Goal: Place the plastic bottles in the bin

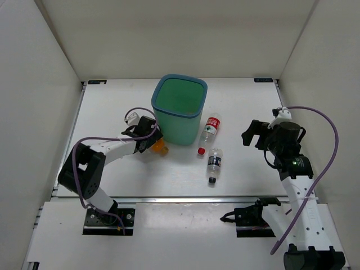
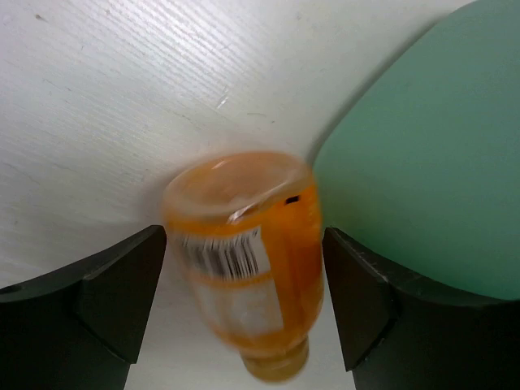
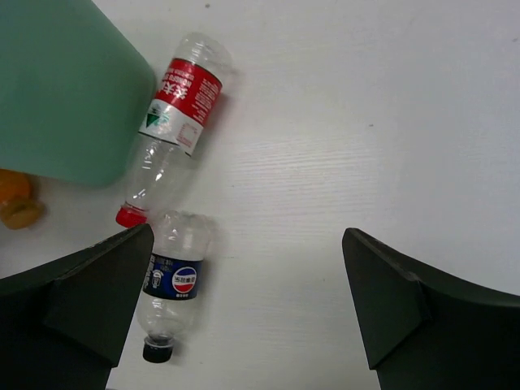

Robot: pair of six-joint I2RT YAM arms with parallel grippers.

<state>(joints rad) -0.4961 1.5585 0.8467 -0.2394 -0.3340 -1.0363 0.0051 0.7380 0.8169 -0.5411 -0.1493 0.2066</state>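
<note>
The left gripper [image 2: 244, 240] brackets an orange bottle [image 2: 248, 284] lying on the desk [image 1: 247, 101] right against the foot of the green bin [image 1: 177, 128]. Its jaws stand just beside the bottle's two sides, but the bottle looks smeared while the jaws are sharp, so I cannot tell whether it is clamped or only touched. That is the main risk: a round, smooth bottle caught near its widest part could roll or squirt out as the jaws close, or slip on the way up. The bin wall is so near that a jaw or the bottle could catch it during the lift and shove or tip the bin. The rim sits high, so too low a lift would knock the bottle against it. The right gripper [image 3: 246, 244] hangs above bare desk with its jaws wide apart and nothing between them. In front of it, to the right of the bin, a red-label bottle [image 3: 175, 122] lies with its cap end just beside a blue-label bottle [image 3: 172, 280]. From above, the bin shows only plain green inside, with no bottle visible in it, so the job seems barely begun.
</note>
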